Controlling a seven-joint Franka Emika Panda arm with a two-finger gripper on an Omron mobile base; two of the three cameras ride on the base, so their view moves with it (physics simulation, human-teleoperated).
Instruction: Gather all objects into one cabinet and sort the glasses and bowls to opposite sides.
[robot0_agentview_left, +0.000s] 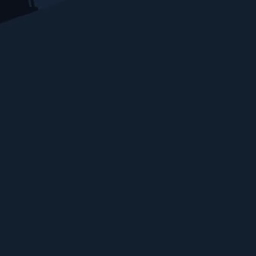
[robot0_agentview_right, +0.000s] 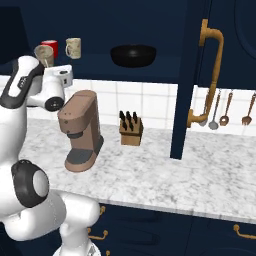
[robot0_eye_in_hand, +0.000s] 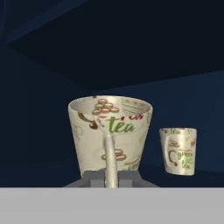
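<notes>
A cream mug is held close in front of the gripper, and the fingers are closed on its handle. A second mug is seen farther off, to its right, on the cabinet shelf. The word "tea" is written on the held mug.

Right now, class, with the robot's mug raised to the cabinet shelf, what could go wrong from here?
1. The claw seems to pinch the held mug only by its thin handle, so the mug could swing or slip.
2. The second mug and the red cup stand close by, so setting down could knock them.
3. The coffee machine stands below, so a dropped mug might strike it.
</notes>
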